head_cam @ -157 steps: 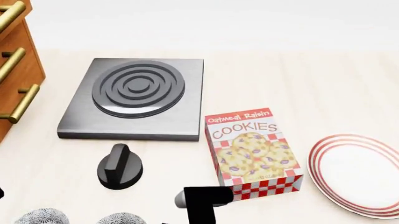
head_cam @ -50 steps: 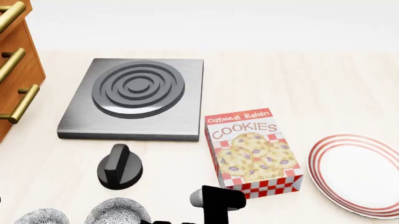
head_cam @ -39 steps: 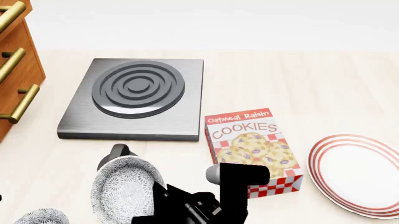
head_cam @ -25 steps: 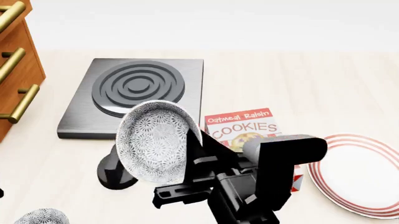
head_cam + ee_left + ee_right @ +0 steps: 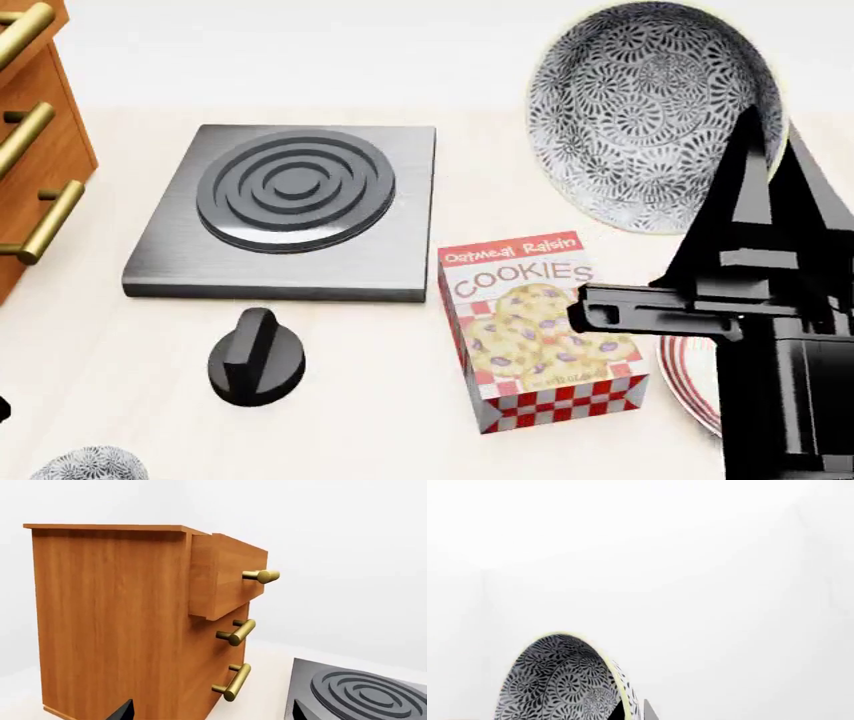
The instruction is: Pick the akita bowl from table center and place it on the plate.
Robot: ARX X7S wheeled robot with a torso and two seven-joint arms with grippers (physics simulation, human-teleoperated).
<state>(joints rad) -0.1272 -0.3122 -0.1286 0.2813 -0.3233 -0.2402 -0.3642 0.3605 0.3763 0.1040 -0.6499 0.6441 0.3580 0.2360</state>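
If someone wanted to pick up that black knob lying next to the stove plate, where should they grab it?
Grip the raised ridge of the black knob, coming straight down from above. The ridge stands up from a round flat base and offers two flat opposite faces for a tool to pinch, while the low base sits flush on the table. The sides look clear; the cookie box stands apart.

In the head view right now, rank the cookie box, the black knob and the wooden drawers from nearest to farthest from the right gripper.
Measured from the right gripper, whose fingers hold the akita bowl:
1. Cookie box, just left of the arm.
2. Black knob, farther left on the table.
3. Wooden drawers, at the far left edge.
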